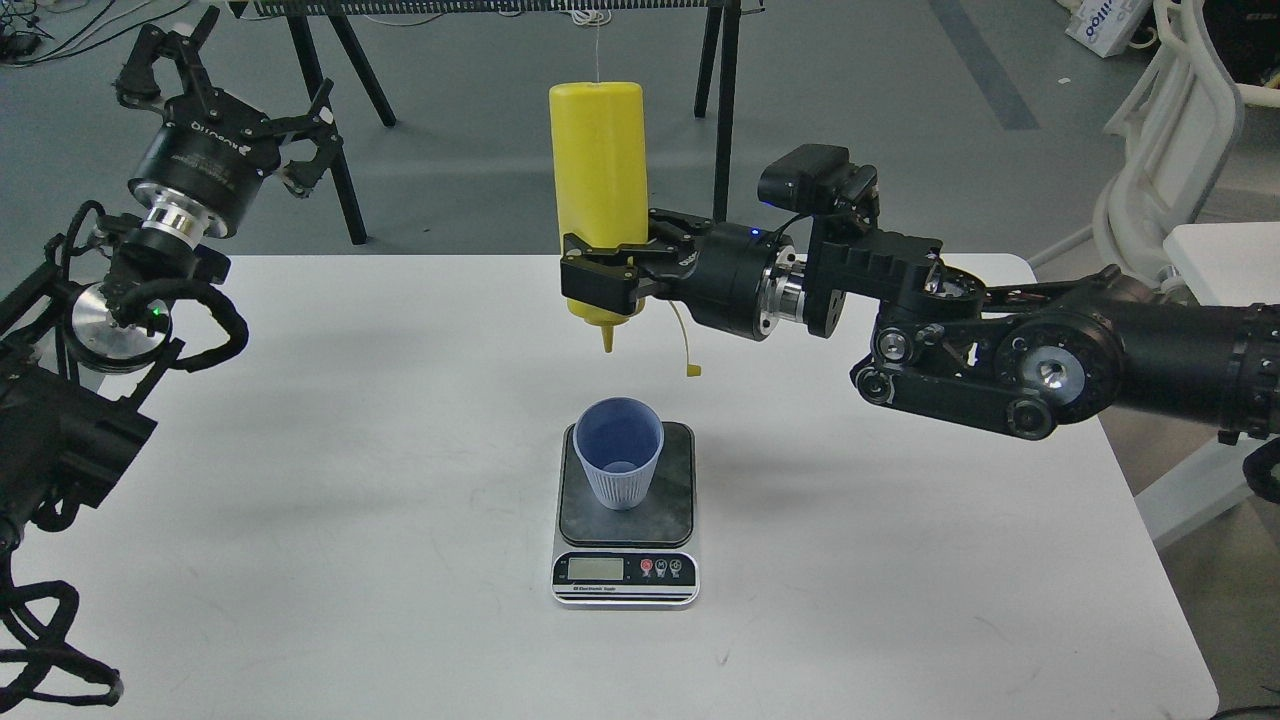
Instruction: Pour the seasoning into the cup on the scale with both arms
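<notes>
My right gripper [598, 280] is shut on the yellow seasoning bottle [597, 165] near its neck and holds it upside down above the table. The nozzle [606, 340] points straight down, a little above the cup, and the tethered cap [692, 368] dangles to its right. The light blue-grey ribbed cup [618, 453] stands upright on the dark plate of the scale [625, 580], just below the nozzle. My left gripper [225, 95] is raised at the far left, away from the bottle, with its fingers spread open and empty.
The white table [350, 420] carries the scale near its middle. Black trestle legs [345, 110] stand behind the table. White chairs [1180, 160] stand at the right beyond the table's edge.
</notes>
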Controlling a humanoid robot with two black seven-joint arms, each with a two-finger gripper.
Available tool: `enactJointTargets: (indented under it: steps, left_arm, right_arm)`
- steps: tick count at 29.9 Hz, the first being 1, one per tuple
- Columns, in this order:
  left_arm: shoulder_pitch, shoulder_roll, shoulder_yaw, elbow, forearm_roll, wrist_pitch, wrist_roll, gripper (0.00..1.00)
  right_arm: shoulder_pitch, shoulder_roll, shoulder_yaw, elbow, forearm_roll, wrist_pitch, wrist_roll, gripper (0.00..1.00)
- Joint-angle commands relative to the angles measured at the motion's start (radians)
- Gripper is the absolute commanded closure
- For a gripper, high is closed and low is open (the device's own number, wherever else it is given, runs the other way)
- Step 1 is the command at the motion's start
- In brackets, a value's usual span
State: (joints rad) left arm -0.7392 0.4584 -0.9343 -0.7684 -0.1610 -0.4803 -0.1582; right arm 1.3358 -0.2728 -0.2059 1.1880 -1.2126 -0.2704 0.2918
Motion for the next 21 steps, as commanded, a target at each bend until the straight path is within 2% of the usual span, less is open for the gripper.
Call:
enactJointTargets:
  steps: [1, 7, 14, 21]
  left_arm:
    - [0.000, 0.000, 0.000, 0.000, 0.000, 0.000, -0.001, 0.00]
    - [0.000, 0.006, 0.000, 0.000, 0.000, 0.000, -0.003, 0.00]
    - [0.000, 0.009, -0.003, 0.000, 0.000, 0.000, -0.003, 0.00]
    - [0.000, 0.014, -0.008, 0.000, 0.000, -0.001, -0.001, 0.00]
  right_arm:
    - [-0.017, 0.058, -0.033, -0.076, -0.053, -0.061, 0.000, 0.69]
    - [-0.066, 0.136, -0.043, -0.160, -0.062, -0.135, 0.001, 0.69]
    - [-0.073, 0.127, -0.043, -0.145, -0.062, -0.136, 0.009, 0.69]
    - [-0.073, 0.069, -0.044, -0.096, -0.065, -0.136, 0.018, 0.69]
